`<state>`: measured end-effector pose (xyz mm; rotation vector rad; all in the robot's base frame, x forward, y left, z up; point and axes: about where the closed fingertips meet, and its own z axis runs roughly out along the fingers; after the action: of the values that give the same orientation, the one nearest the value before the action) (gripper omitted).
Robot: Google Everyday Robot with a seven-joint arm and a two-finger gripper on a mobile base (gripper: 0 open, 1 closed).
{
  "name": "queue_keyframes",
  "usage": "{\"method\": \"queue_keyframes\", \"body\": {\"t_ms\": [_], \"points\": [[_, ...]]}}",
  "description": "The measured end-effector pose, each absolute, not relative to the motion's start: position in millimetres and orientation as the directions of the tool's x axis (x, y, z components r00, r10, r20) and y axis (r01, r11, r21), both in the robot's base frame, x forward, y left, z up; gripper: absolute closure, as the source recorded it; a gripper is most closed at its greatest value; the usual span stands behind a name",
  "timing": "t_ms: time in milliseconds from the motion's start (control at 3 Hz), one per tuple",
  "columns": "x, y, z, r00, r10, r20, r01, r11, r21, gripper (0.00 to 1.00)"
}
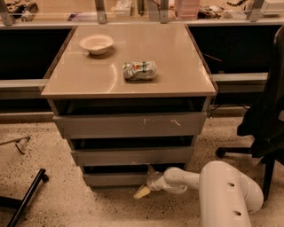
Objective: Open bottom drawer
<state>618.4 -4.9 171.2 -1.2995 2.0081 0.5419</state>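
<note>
Reaching in low from the right, the pincer (146, 181) sits against the right end of the bottom drawer (113, 179) — wide open. That drawer is the lowest of three fronts beneath the counter (177, 75), just above the floor.

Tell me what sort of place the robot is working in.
Probably an office or lab workspace: a three-drawer cabinet on speckled floor, a black office chair, a cluttered bench behind. The gripper is at the bottom drawer front.
</note>
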Motion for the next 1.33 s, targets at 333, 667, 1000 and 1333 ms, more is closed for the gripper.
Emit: {"method": "queue_keyframes", "body": {"t_ms": [333, 667, 1000, 1333], "points": [[615.5, -2.3, 172.3, -0.279, -0.625, -0.729, -0.912, 0.411, -0.004, 0.0], [607.5, 0.3, 172.7, -0.298, -0.609, -0.736, -0.91, 0.415, 0.025, 0.0], [607.4, 0.3, 177.0, -0.298, -0.608, -0.736, -0.91, 0.415, 0.025, 0.0], [587.9, 6.4, 181.1, -0.32, -0.585, -0.745, -0.909, 0.411, 0.068, 0.0]]}}
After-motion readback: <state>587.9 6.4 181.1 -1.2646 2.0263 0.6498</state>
